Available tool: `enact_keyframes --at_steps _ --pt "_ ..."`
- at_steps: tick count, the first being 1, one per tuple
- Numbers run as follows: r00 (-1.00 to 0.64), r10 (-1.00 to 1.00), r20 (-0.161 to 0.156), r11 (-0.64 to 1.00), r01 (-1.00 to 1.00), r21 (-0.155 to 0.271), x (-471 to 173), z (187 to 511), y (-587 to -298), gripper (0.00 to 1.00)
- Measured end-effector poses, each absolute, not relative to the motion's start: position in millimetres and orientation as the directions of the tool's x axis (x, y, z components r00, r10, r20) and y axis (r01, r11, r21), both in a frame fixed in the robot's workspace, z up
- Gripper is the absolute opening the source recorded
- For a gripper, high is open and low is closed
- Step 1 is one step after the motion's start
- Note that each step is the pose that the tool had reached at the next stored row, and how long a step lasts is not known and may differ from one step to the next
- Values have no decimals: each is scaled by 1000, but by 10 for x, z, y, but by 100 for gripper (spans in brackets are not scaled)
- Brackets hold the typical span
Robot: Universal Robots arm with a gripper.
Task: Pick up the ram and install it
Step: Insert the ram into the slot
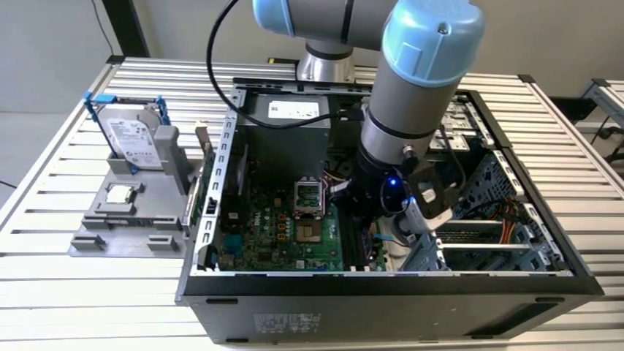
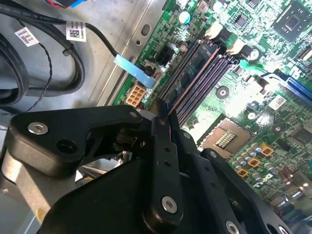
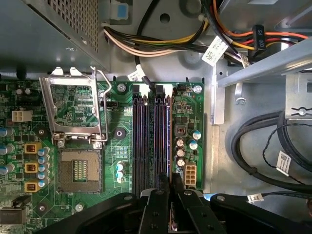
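An open computer case [image 1: 390, 307] is recorded lying on a slatted metal table [image 1: 58, 292]. The arm [image 1: 410, 95] is seen reaching down into it, with the gripper [image 1: 373, 212] placed just above the green motherboard [image 1: 283, 234], beside the open processor socket [image 1: 308, 196]. On the exterior view's left a grey fixture [image 1: 127, 219] is noted, carrying an upright hard drive [image 1: 131, 142] in a blue frame and a square silver chip [image 1: 120, 194].

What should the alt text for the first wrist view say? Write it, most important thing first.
The pincer, closed on the thin ram, holds it edge-on at the end one of a row of memory slots on a green motherboard. An open processor socket lies beside the slots, and cable bundles run beyond the board.
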State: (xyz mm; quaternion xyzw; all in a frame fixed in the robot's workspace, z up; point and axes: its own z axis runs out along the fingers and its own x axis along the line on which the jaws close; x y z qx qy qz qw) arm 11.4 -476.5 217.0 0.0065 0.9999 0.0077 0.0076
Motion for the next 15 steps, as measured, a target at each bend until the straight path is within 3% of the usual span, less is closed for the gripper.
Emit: enact_keyframes --at_steps 15 --pt "-1000 23 -14 1000 22 21 108 2211 -4765 0"
